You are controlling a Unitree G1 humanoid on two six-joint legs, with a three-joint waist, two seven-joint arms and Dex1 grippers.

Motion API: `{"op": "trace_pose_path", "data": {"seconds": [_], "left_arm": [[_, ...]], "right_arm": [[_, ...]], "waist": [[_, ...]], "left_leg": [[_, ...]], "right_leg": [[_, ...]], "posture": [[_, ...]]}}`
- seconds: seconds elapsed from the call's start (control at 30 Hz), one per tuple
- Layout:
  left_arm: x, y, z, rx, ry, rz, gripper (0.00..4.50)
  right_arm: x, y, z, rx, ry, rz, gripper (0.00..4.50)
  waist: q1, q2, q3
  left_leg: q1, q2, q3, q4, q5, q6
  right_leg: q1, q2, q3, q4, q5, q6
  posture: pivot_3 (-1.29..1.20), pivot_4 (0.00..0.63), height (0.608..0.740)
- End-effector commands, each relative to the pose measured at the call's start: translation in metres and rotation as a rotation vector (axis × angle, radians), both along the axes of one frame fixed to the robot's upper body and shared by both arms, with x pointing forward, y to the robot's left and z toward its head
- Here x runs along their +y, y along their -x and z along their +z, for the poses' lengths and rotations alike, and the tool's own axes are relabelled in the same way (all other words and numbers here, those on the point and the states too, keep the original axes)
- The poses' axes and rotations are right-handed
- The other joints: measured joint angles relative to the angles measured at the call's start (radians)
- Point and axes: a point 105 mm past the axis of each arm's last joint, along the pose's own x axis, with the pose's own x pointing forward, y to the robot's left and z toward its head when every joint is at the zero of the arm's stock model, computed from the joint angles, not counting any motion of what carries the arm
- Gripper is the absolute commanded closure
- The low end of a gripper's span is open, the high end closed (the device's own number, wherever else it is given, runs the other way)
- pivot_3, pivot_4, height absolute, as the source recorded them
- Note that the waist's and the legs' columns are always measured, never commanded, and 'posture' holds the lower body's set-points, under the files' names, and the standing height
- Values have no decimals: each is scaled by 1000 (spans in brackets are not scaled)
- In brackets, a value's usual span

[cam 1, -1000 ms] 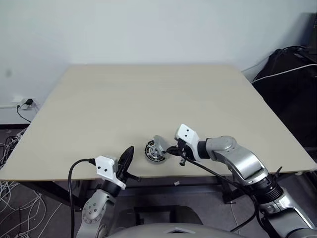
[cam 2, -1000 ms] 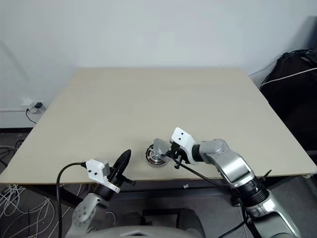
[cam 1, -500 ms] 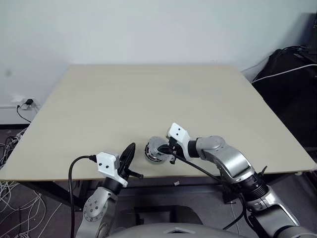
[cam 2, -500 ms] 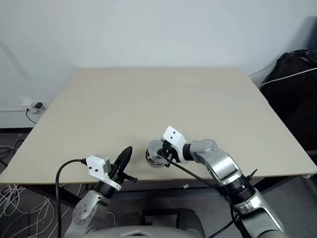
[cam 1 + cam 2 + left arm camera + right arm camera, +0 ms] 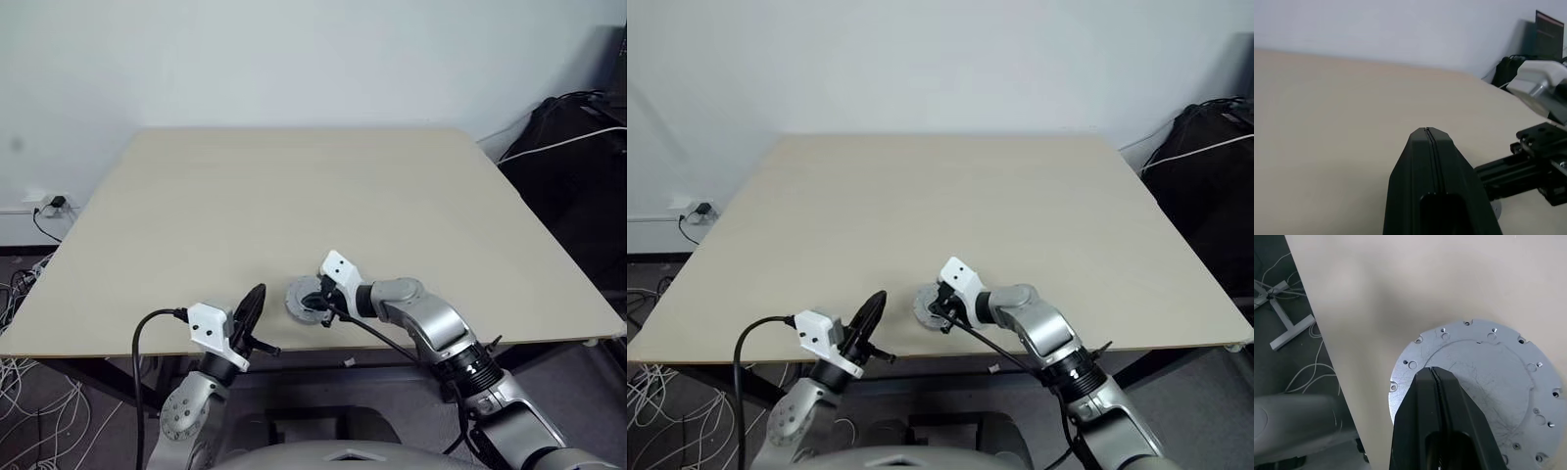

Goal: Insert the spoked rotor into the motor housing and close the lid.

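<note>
Two black-fingered grippers are in the scene, both with fingers pressed fully together and holding nothing. The right gripper (image 5: 1432,374) points down and toward the robot's left, its closed tip over, perhaps on, a round grey metal lid (image 5: 1484,382). That lid, ringed with small screw holes and marked by fine scratches, lies flat directly beneath the fingertips and spreads out past them. Judging from this pose, the closed fingers serve as a pusher, pressing or nudging the lid down onto the motor housing (image 5: 306,302) rather than gripping it. Whether the tip truly touches the metal cannot be told.

Just beyond the lid on one side is the near edge of the pale wooden table (image 5: 294,196), with floor and loose cables below.

The left gripper (image 5: 251,311) sits well to the left of the right one, apart from the lid, level and pointing forward over the table edge, seemingly parked out of the way.

The spoked rotor cannot be seen; the lid covers the housing's top, so it is presumably inside. Whether the lid is fully seated is hard to judge, as the right gripper partly hides the assembly from above.
</note>
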Motion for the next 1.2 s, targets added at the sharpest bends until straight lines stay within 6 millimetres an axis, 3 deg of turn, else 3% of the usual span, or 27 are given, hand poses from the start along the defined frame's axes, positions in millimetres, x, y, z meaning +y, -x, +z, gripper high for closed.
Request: {"op": "trace_pose_path", "data": {"seconds": [0.03,0.27,0.43,0.53,0.63,0.93,1.2], "left_arm": [[1,-1,7,-49,7,-3,4500],[-2,-2,8,-54,13,-4,4500],[-3,-2,10,-59,14,-4,4500],[-4,-3,10,-57,18,-6,4500],[-4,-4,9,-56,21,-11,4500],[-2,-5,5,-51,17,-20,4500],[4,-2,3,-47,11,5,4500]], "right_arm": [[5,-3,4,-18,-16,-3,4477],[7,-9,0,-26,-29,-53,4477],[5,-16,27,-125,-111,-69,4477],[2,-16,41,-164,-149,-76,3854],[-4,-18,45,-189,-150,-87,2942],[-14,-18,38,-182,-159,-58,10],[-17,-11,25,-137,-135,82,10]], "waist": [[0,0,0],[-2,0,0],[0,0,0],[-1,1,0],[-1,1,0],[-1,0,0],[-2,0,0]], "left_leg": [[0,0,0,0,0,0],[3,1,0,0,0,0],[4,1,0,0,0,0],[3,1,1,0,0,0],[3,1,1,0,0,0],[3,1,1,0,0,0],[3,0,1,0,0,0]], "right_leg": [[0,0,0,0,0,0],[3,0,0,0,0,0],[3,0,0,0,0,0],[2,0,0,0,0,0],[2,0,0,0,0,0],[2,0,1,0,0,0],[2,0,1,0,0,0]], "posture": [[0,0,740],[0,0,740],[0,0,740],[0,0,740],[0,0,740],[0,0,740],[0,0,740]]}}
